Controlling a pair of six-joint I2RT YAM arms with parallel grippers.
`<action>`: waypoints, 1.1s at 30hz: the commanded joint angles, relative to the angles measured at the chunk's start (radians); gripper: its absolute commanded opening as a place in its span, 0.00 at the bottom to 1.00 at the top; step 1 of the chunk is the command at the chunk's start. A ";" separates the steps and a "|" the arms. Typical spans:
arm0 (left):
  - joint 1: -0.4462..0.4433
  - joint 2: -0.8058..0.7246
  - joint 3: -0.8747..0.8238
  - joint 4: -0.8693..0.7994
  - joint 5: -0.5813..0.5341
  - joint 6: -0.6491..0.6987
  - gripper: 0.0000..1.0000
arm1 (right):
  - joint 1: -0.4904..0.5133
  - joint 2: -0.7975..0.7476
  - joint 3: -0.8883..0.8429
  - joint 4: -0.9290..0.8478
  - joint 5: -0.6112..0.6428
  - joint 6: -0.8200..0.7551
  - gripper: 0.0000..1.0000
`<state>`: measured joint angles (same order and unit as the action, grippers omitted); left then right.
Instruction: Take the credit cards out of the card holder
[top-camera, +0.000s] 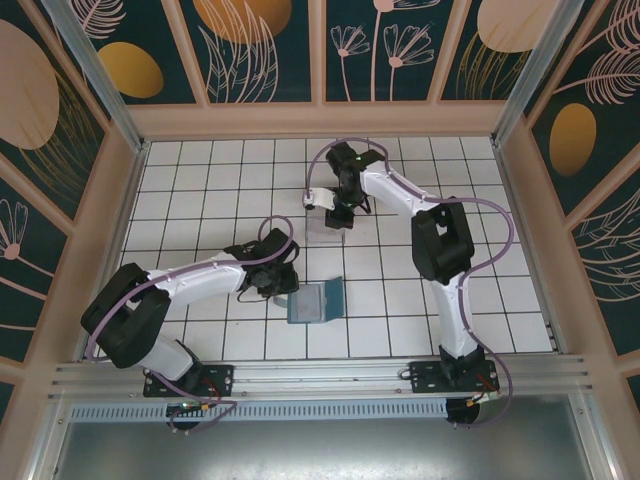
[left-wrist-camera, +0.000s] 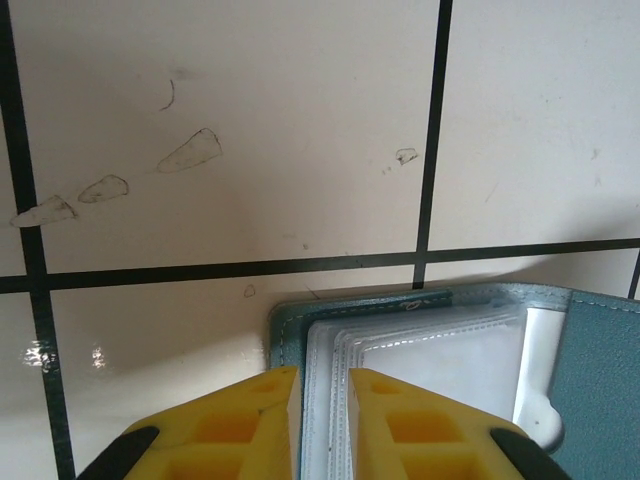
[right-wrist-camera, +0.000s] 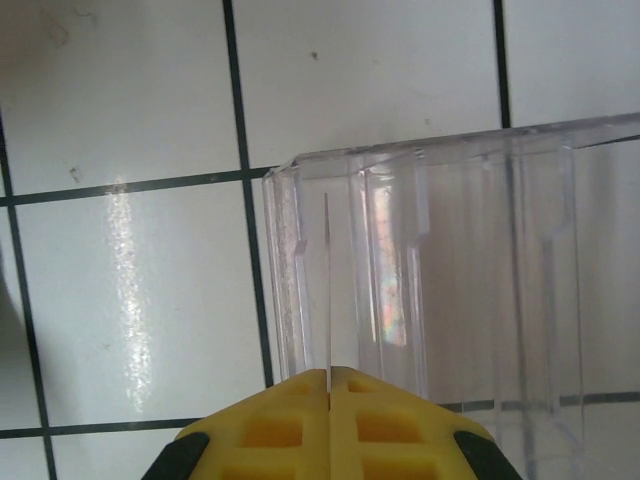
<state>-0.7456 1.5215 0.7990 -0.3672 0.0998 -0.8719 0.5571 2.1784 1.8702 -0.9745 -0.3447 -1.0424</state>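
Left gripper (left-wrist-camera: 322, 388) clamped on the card holder's (left-wrist-camera: 600, 370) left edge, nearer arm. Right gripper (right-wrist-camera: 328, 378) closed on a thin credit card (right-wrist-camera: 327, 280) held edge-on, with the clear box (right-wrist-camera: 480, 250) just ahead.

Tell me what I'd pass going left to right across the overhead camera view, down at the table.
Left arm's elbow → left gripper → card holder → right arm's elbow. I skip the clear box and the right gripper, since they sit within the card holder's span.
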 joint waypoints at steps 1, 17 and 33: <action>0.008 0.010 0.017 -0.013 0.001 0.015 0.21 | 0.002 0.021 0.026 -0.080 -0.049 -0.014 0.00; 0.013 0.008 -0.002 -0.009 -0.002 0.014 0.21 | 0.018 0.035 0.032 -0.043 0.005 0.003 0.23; 0.024 0.009 0.014 -0.015 0.002 0.033 0.21 | 0.027 -0.141 -0.156 0.285 0.235 0.061 0.35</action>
<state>-0.7311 1.5215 0.7986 -0.3676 0.0998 -0.8631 0.5720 2.1220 1.7454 -0.7990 -0.1959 -1.0035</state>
